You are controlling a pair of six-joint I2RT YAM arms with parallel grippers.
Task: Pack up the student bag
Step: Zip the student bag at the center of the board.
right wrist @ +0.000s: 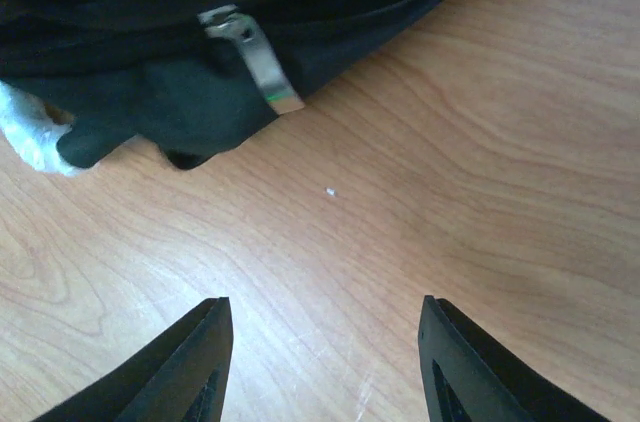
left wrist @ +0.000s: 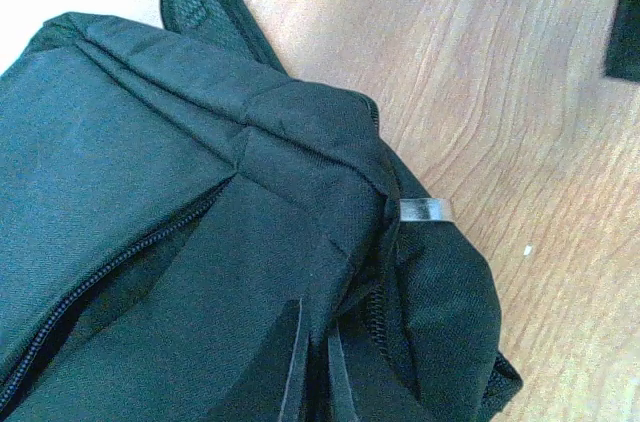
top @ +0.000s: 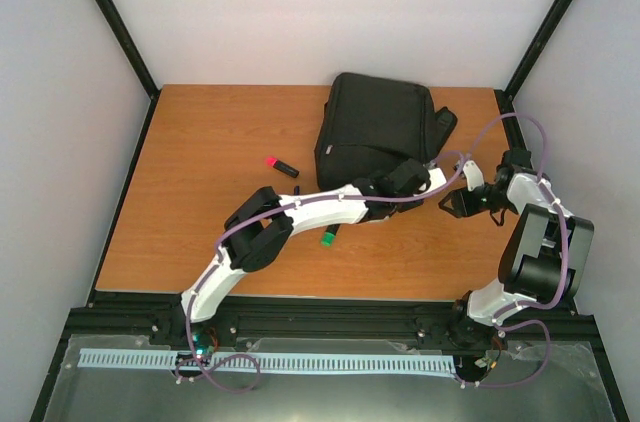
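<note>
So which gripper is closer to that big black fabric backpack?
Left. The left gripper is shut, down on a corner of the large black fabric backpack; the right gripper hangs open over the wooden table beside it.

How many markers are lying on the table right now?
2. A red-capped marker lies left of the student bag; a green-capped one pokes out under the left arm. Others may be hidden.

Wooden table (top: 200, 202) carries student bag (top: 375, 132), red-tipped pen (top: 281, 165), green-tipped pen (top: 328, 237).
</note>
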